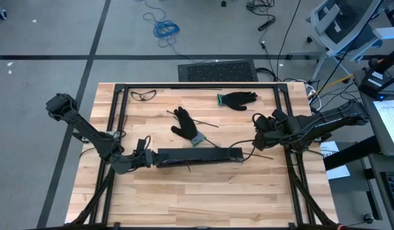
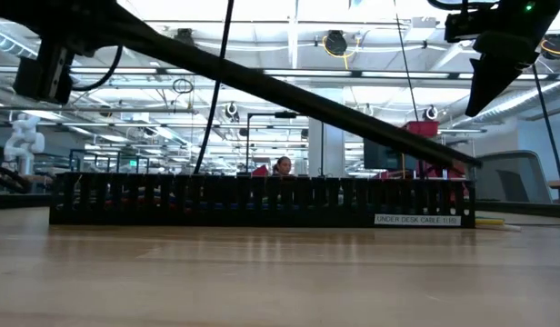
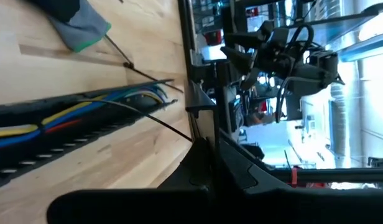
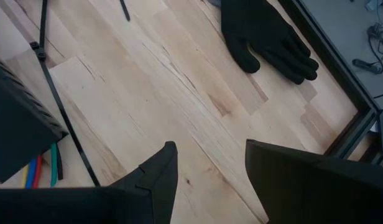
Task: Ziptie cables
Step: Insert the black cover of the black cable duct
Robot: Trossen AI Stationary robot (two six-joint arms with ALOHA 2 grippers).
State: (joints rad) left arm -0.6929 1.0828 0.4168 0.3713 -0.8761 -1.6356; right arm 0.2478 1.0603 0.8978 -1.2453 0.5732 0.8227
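the cables (image 3: 67, 115) lie inside the black slotted strip (image 1: 197, 156), long axis running across the surface (image 1: 203, 198). the left pincer (image 1: 148, 158), fingers together, sits at the strip's left end, nearer. the right pincer (image 1: 258, 137) hovers apart, empty, just beyond the right end.

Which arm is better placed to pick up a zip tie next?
Right, probably. Its tool is open over a loose zip tie; the left tool is shut at the cable tray's left end.

A robotics lab or workshop: a wooden bench (image 1: 203, 191), a white robot arm (image 2: 24, 136) and industrial ceiling lights (image 2: 335, 43) behind.
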